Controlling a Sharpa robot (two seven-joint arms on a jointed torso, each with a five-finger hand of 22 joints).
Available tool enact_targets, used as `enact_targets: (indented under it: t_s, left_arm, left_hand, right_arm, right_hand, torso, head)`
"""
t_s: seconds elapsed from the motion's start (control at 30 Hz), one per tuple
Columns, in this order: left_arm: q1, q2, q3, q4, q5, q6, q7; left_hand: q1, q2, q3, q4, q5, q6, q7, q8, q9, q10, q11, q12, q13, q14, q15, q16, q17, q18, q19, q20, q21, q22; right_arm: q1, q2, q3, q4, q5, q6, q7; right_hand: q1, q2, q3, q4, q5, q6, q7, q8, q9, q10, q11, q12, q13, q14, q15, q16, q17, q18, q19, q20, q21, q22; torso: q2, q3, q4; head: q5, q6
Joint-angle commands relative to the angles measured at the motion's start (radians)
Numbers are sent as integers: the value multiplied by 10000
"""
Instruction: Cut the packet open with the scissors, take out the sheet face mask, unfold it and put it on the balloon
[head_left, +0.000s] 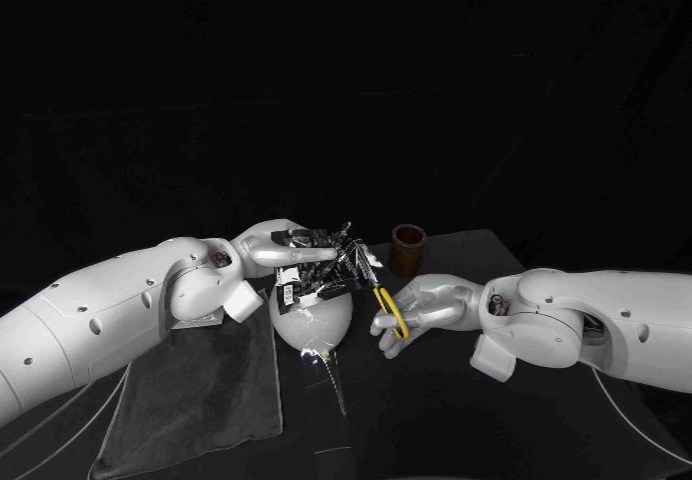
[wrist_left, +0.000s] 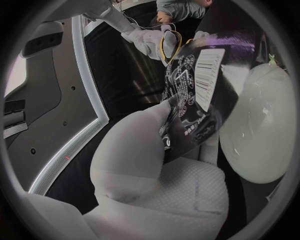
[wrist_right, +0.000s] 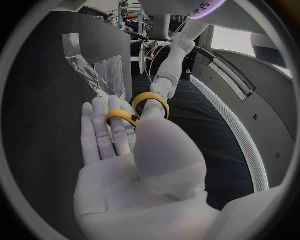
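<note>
Two silver hands are meeting over the middle of the black table (head_left: 476, 400). The left hand (head_left: 274, 250) is gripping a dark packet (head_left: 320, 268) between thumb and fingers, holding it in the air just above a pale balloon (head_left: 310, 322) that is lying on the table beside the right edge of a grey cloth (head_left: 202, 390). In the left wrist view the packet (wrist_left: 194, 100) is showing a white barcode panel and white print, too small to read, with the balloon (wrist_left: 259, 125) close behind it. The right hand (head_left: 433, 305) is holding yellow-handled scissors (head_left: 387, 305), its fingers threaded through the loops (wrist_right: 140, 106), and the blades are pointing up at the packet's right side; whether they are touching it cannot be told. A brown tube (head_left: 408, 248) is standing upright near the table's far edge, just beyond the packet.
</note>
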Motion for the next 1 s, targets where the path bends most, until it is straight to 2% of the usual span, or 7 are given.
enact_targets:
  t_s: [0.03, 0.13, 0.2, 0.33, 0.6, 0.87, 1.0]
  left_arm:
    - [2, 33, -1, 17, -69, 312, 134]
    - [2, 26, -1, 3, -59, 299, 137]
    - [2, 21, -1, -2, -55, 295, 137]
    - [2, 15, -2, -3, -51, 288, 138]
    - [2, 9, -2, 33, -107, 314, 139]
    - [2, 4, -2, 98, -237, 347, 188]
    - [2, -7, -2, 105, -255, 351, 207]
  left_hand:
    - [-15, 83, 174, -237, 34, 44, -9, 35, 125, 64, -35, 53, 13, -4, -70, 44, 8, 177, -19, -52, 64, 16]
    - [-15, 83, 174, -237, 34, 44, -9, 35, 125, 64, -35, 53, 13, -4, -70, 44, 8, 177, -19, -52, 64, 16]
    - [-15, 83, 174, -237, 34, 44, -9, 35, 125, 64, -35, 53, 13, -4, -70, 44, 8, 177, -19, -52, 64, 16]
    - [-17, 82, 171, -250, 34, 45, -13, 39, 134, 63, -39, 56, 16, -9, -73, 47, 14, 175, -28, -55, 77, 26]
    - [-17, 82, 171, -250, 34, 45, -13, 39, 134, 63, -39, 56, 16, -9, -73, 47, 14, 175, -28, -55, 77, 26]
    - [-19, 81, 169, -258, 33, 45, -14, 40, 138, 61, -40, 57, 18, -12, -75, 48, 18, 174, -34, -57, 85, 32]
    - [-19, 81, 169, -258, 33, 45, -14, 40, 138, 61, -40, 57, 18, -12, -75, 48, 18, 174, -34, -57, 85, 32]
  right_arm:
    - [23, -39, 20, 21, -109, 314, 28]
    - [28, -82, 19, 33, -120, 286, 25]
    - [31, -102, 19, 37, -124, 262, 30]
    - [35, -127, 19, 45, -128, 227, 47]
    - [38, -86, 19, 53, -103, 193, 138]
    - [39, 103, 19, -9, -7, 173, 160]
    - [39, 135, 19, -55, 123, -68, 180]
  right_hand:
    - [-151, -456, 143, 75, -43, -603, 560, -293, -139, -693, 297, -405, 0, -611, 245, -405, -195, 39, -133, 159, -98, -60]
    - [-473, -1108, 914, 123, -30, -1011, 712, -484, -251, -1151, 437, -640, -23, -1122, 394, -721, -394, -63, -203, 187, -126, -86]
    - [-963, -1824, 2146, 131, -13, -1272, 717, -498, -345, -1459, 563, -675, -13, -1391, 471, -875, -565, -167, -222, 181, -118, -102]
    - [-1142, -2117, 2473, 135, -33, -1364, 771, -436, -390, -1571, 549, -659, -9, -1443, 499, -889, -646, -193, -229, 165, -110, -110]
    - [-1231, -2202, 2593, 138, -33, -1394, 781, -382, -415, -1594, 555, -633, -1, -1495, 513, -904, -702, -211, -239, 161, -107, -117]
    - [-1218, -1794, 2732, 100, -42, -979, 677, 54, -403, -988, 379, -314, 50, -1001, 369, -556, -716, -125, -156, 128, -32, -105]
    - [-1134, -1487, 2670, 57, -41, -553, 449, 368, -366, -357, 188, 22, 115, -532, 177, -249, -651, 8, 26, 105, 90, -59]
  torso:
    - [1, -3, -2]
    - [-1, -1, 1]
    - [0, 1, 1]
    - [1, -1, -1]
    - [2, 1, 2]
    - [6, 0, 7]
    - [5, -9, -5]
  head:
    - [-2, -5]
    - [-5, -8]
    - [-12, -10]
    - [-13, -14]
    - [-14, -12]
    - [-4, -35]
    - [-17, -61]
